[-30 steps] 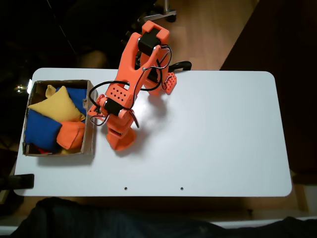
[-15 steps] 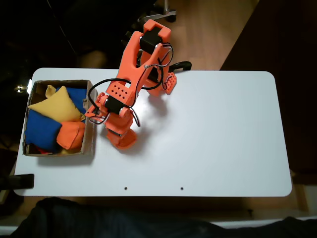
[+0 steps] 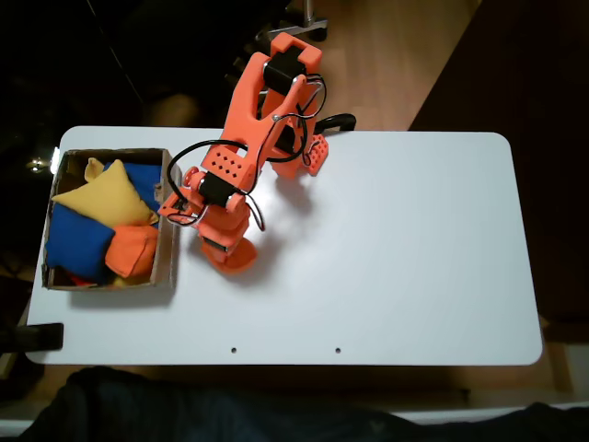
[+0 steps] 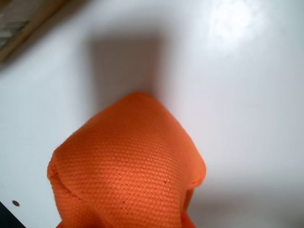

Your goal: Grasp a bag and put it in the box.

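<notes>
In the fixed view the box (image 3: 167,267) sits just left of the pincer (image 3: 230,253), on the tabletop (image 3: 396,249). The pincer pinches the bag (image 4: 128,175), which hangs below it above the tabletop in the wrist view.

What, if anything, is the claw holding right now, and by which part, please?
An orange bag hangs close under the wrist camera above the white table, apparently held; the claw's grip point is out of frame, so the part cannot be told.
</notes>
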